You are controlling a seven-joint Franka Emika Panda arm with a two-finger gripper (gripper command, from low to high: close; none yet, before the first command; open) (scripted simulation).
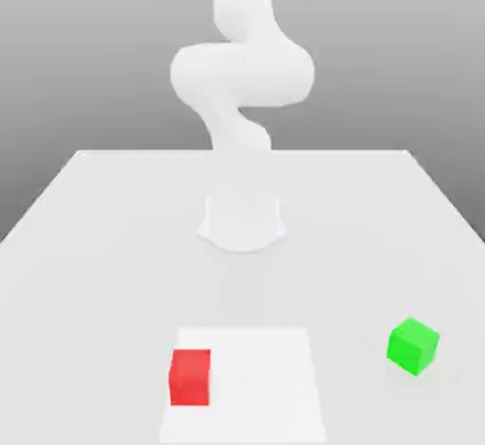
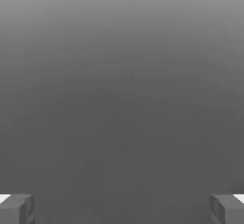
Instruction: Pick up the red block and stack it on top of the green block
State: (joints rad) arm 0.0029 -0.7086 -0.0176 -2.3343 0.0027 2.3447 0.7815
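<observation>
The white arm (image 1: 242,74) rises from its round base (image 1: 242,222) near the middle of the pale tabletop (image 1: 95,244), folding upward and bending back over itself. The red block (image 1: 190,377) sits flat on the tabletop close to the near edge, a little toward the exterior view's left of the centre line, resting on the left side of a brighter white square patch (image 1: 256,386) that lies along that near edge. The green block (image 1: 413,345) stands well apart from it, out toward the near corner on the exterior view's right, turned slightly so one of its corners faces forward, and it lies off the bright patch on the plain surface. Neither cube touches anything but the tabletop, and both are well forward of the arm's base. From the hand view, the end effector (image 2: 122,208) is spread wide: its two grey fingertips (image 2: 16,208) stand far apart at opposite sides of the picture, with nothing between them and only a smooth grey backdrop ahead. The end effector grips nothing.
</observation>
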